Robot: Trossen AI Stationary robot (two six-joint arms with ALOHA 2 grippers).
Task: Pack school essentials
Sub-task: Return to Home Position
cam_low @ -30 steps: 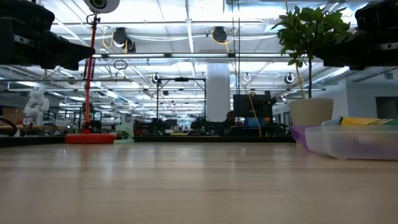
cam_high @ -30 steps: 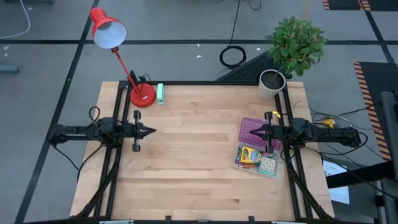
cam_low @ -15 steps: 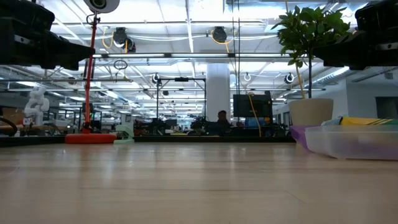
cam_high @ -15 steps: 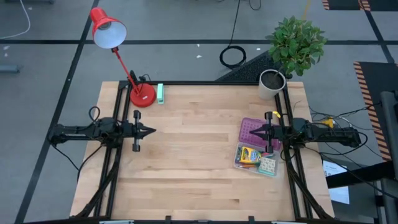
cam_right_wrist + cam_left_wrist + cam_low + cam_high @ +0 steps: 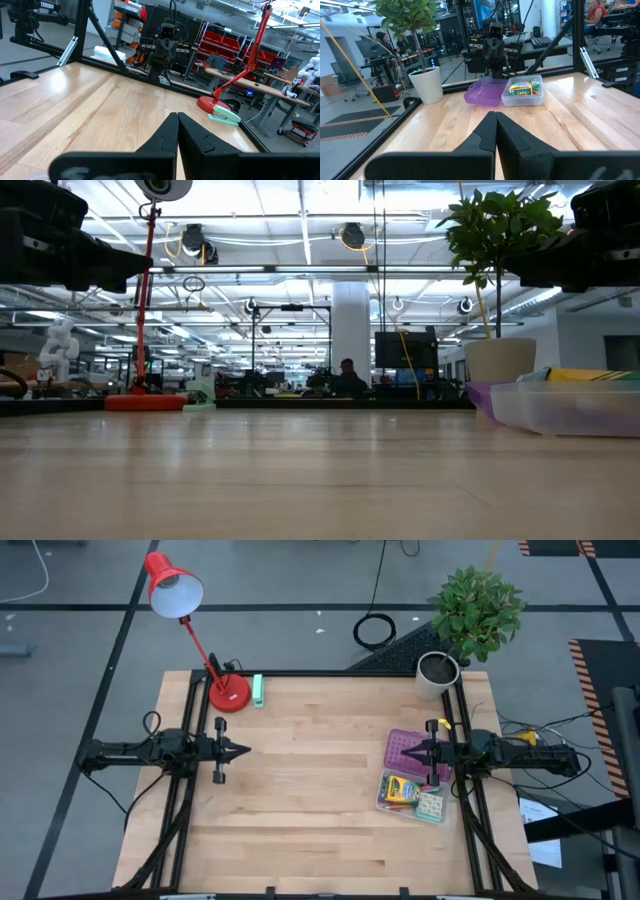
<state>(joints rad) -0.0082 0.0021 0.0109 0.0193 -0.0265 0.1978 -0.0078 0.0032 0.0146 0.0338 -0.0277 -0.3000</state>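
Clear plastic box (image 5: 411, 793): on worktop (image 5: 300, 790), holding yellow-green crayon box (image 5: 400, 787); writing unreadable.
Purple lid (image 5: 404, 749): touching clear box.
Left gripper (image 5: 241, 751): well apart from clear box, fingers closed, empty.
Right gripper (image 5: 405, 752): over purple lid, fingers closed, empty.

On the wooden table (image 5: 300, 800), a clear box (image 5: 410, 795) holding a crayon box (image 5: 400, 787) is seen beside a purple lid (image 5: 405, 747) under the right gripper (image 5: 412, 753), while the left gripper (image 5: 242, 751) is held opposite, near the red lamp (image 5: 190, 620).
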